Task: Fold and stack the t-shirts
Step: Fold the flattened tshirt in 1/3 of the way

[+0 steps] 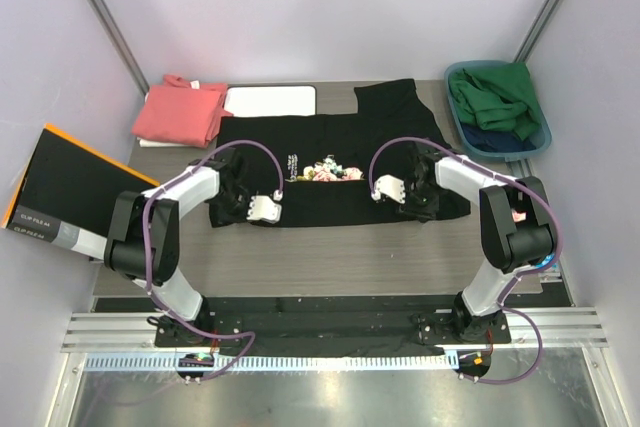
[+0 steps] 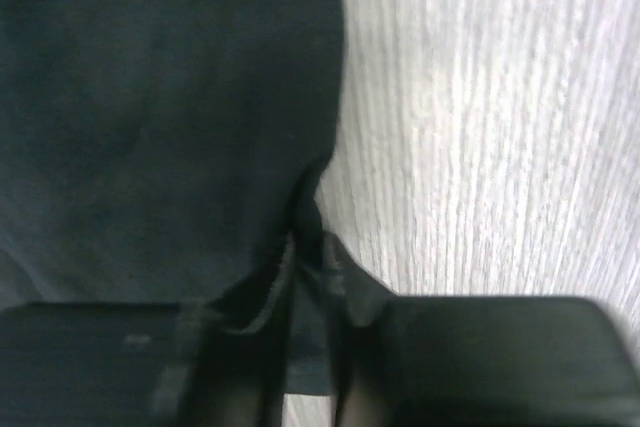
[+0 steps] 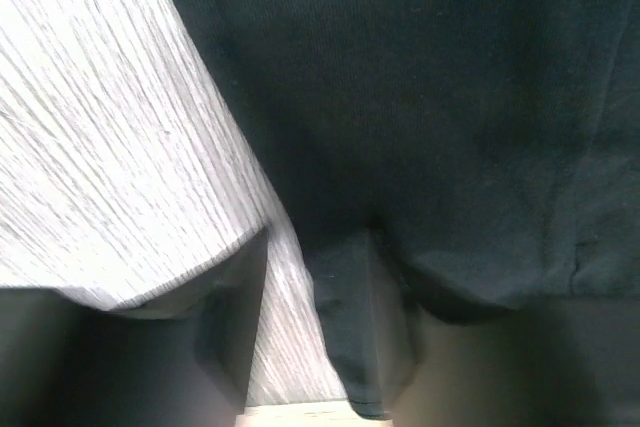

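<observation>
The black t-shirt (image 1: pixel 330 162) with its flower print lies spread across the table (image 1: pixel 340 252). The salmon-pink t-shirt (image 1: pixel 180 112) sits folded at the back left. My left gripper (image 1: pixel 265 209) is at the shirt's near left edge. In the left wrist view it (image 2: pixel 305 257) is shut on a raised fold of the black cloth (image 2: pixel 150 97). My right gripper (image 1: pixel 388 189) is at the near right part of the shirt. In the right wrist view it (image 3: pixel 315 277) stands open, with the edge of the black cloth (image 3: pixel 420 97) lying between its fingers.
A white board (image 1: pixel 270 100) lies beside the pink shirt at the back. A flat black box with an orange edge (image 1: pixel 70 187) leans at the left. A blue basket (image 1: pixel 540 132) with green cloth stands at the back right. Bare wood (image 2: pixel 480 127) shows beside the shirt.
</observation>
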You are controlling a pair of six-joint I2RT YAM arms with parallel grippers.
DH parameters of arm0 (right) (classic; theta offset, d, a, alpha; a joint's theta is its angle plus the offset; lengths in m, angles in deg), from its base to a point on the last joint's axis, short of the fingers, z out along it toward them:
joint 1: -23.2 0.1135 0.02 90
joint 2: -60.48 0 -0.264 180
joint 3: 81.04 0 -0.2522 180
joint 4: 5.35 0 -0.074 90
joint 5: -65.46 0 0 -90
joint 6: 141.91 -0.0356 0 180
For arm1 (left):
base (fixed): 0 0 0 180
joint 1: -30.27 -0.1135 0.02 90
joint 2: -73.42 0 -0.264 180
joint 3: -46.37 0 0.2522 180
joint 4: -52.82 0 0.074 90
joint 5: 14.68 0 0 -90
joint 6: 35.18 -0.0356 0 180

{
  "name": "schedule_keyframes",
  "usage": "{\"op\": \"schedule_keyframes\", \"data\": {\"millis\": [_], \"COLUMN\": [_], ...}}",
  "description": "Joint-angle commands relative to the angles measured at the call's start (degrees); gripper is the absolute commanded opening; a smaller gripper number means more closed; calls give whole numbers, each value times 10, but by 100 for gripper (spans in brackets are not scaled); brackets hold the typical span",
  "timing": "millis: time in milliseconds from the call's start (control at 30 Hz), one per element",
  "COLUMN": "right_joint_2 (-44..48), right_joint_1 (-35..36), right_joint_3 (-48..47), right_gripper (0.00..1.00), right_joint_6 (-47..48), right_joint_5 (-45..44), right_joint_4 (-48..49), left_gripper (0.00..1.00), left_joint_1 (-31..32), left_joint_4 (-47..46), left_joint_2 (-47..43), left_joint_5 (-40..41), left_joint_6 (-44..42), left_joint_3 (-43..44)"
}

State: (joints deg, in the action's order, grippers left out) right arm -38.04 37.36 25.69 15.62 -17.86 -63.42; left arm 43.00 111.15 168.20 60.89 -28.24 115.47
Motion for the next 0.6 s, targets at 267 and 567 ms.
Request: {"op": "schedule_keyframes", "data": {"millis": [267, 567], "right_joint_2": [2, 62], "right_joint_1": [2, 14], "right_joint_3": [36, 88], "right_gripper": [1, 1], "right_joint_6": [11, 21], "right_joint_5": [8, 29], "right_joint_4": [-12, -71], "left_gripper": [0, 0], "left_joint_1": [3, 7], "left_joint_4": [107, 197], "left_joint_2": [55, 9], "left_joint_5": [-48, -64], "left_joint_6": [-17, -36], "left_joint_3": [14, -18]}}
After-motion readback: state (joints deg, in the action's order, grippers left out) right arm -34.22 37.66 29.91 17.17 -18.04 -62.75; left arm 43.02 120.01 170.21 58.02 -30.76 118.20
